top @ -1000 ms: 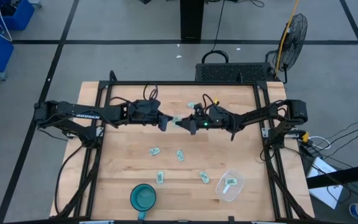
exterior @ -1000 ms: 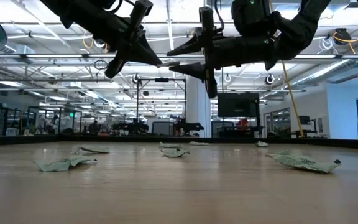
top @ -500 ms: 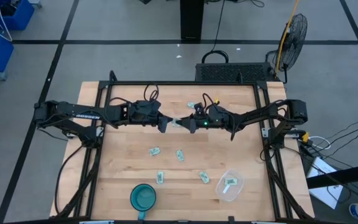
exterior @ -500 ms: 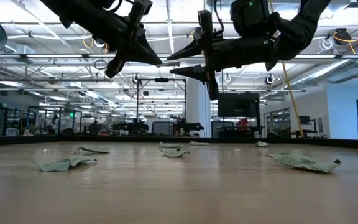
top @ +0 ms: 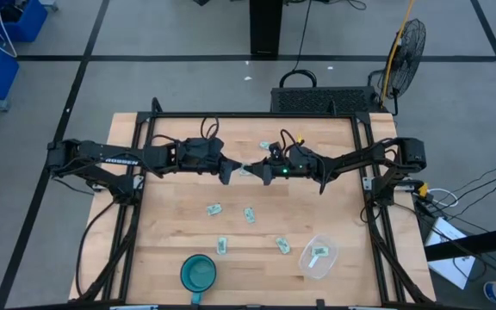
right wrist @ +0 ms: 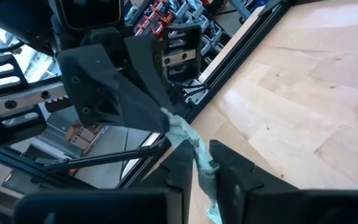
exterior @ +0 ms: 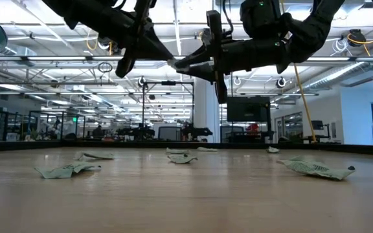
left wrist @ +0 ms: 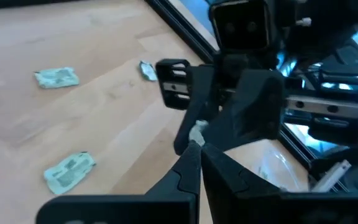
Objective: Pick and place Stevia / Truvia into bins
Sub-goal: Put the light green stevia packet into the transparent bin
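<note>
Wooden plank table (top: 170, 241): we count loose Stevia sachets (top: 214, 209), crumpled pale green-white paper, mid-table. Clear rounded plastic bin (top: 319, 257), near the front right corner, holds one. Teal round bowl (top: 198, 274) at the front edge. Left gripper (top: 227, 170) and right gripper (top: 257, 170) both pinch one sachet (right wrist: 188, 140) aloft.

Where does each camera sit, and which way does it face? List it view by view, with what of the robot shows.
High view: above the table, looking straight down; shows both arms, left gripper and right gripper tip to tip.
Low view: at tabletop height, looking level into the room; both arms enter from above.
Left wrist view: on the left wrist, looking past its own fingers at the right gripper.
Right wrist view: on the right wrist, looking past its own fingers at the left gripper.
Shared: both wrist views show one packet pinched between both grippers.
</note>
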Robot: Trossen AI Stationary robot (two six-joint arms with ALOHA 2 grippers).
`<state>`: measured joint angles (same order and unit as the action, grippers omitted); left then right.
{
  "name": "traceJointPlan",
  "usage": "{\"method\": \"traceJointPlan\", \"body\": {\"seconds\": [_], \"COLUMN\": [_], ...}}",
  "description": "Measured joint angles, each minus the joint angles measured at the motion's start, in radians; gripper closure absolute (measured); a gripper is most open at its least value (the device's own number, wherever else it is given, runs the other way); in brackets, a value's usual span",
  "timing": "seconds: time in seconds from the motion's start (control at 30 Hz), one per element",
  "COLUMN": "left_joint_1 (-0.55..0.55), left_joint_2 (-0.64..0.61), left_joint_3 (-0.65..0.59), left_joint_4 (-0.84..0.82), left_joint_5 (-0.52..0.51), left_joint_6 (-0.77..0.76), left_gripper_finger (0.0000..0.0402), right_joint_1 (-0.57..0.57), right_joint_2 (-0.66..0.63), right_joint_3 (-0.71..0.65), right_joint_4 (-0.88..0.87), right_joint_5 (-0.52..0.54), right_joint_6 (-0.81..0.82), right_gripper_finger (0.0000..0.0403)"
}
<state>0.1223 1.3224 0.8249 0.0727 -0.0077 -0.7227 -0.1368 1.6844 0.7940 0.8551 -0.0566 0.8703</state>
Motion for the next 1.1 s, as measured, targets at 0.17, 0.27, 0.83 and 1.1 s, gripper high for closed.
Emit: {"method": "traceJointPlan", "body": {"seconds": [0.17, 0.27, 0.83, 1.1], "left_joint_1": [0.0, 0.001, 0.001, 0.001], "left_joint_2": [0.0, 0.0, 0.0, 0.0], "left_joint_3": [0.0, 0.0, 0.0, 0.0], "left_joint_4": [-0.022, -0.057, -0.077, -0.053], "left_joint_5": [0.032, 0.027, 0.006, 0.006], "left_joint_6": [0.003, 0.003, 0.012, 0.013], "left_gripper_finger": [0.0381, 0.038, 0.0216, 0.0175], "right_joint_1": [0.001, 0.001, 0.016, 0.043], "right_joint_2": [0.0, 0.0, 0.0, -0.013], "right_joint_3": [0.0, 0.0, 0.0, 0.0], "right_joint_4": [0.0, 0.0, -0.014, -0.066], "right_joint_5": [-0.002, -0.002, -0.028, -0.236], "right_joint_6": [-0.026, -0.044, -0.044, -0.069], "right_gripper_finger": [0.0388, 0.0398, 0.0393, 0.0399]}}
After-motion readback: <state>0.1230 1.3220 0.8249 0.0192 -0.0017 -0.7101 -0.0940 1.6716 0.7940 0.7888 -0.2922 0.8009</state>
